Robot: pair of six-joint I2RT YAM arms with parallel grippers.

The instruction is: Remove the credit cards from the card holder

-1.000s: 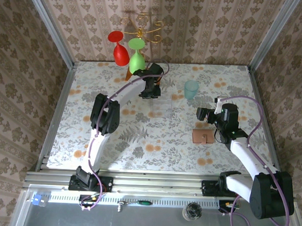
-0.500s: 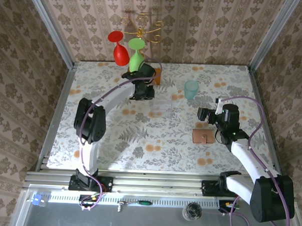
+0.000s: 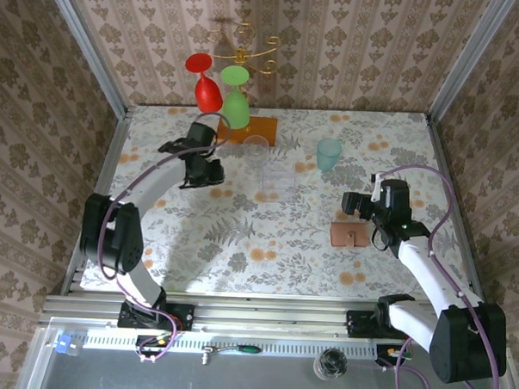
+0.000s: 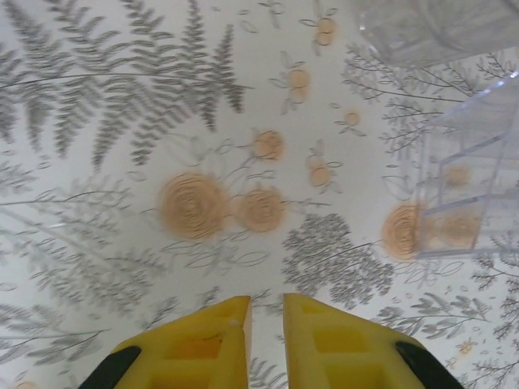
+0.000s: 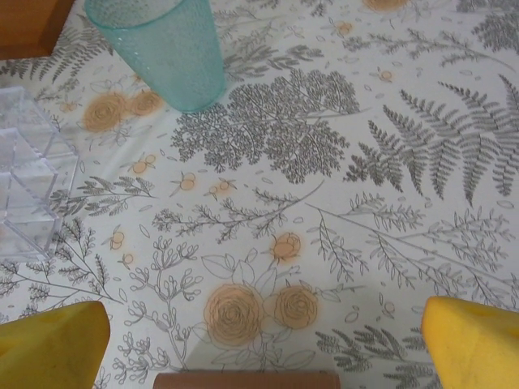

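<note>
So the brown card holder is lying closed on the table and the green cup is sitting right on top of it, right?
Not quite. The card holder does lie closed on the table, but the green cup isn't on it. It stands on the table farther back, apart from the holder, with bare tablecloth between them. The top external view shows this.

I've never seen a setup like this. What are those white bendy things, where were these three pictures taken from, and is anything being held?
They are two robot arms bolted at the table's near edge. One picture looks down from above; the other two come from small cameras on each arm's wrist, so the yellow fingers you see are the arm's own. The left hand hangs over bare tablecloth, its fingers nearly together with nothing between them. The right hand is spread wide just beyond the card holder, a small brown closed wallet, also holding nothing. On the table there are also a teal cup, a clear plastic box and a rack hung with a red glass and a green glass.
</note>
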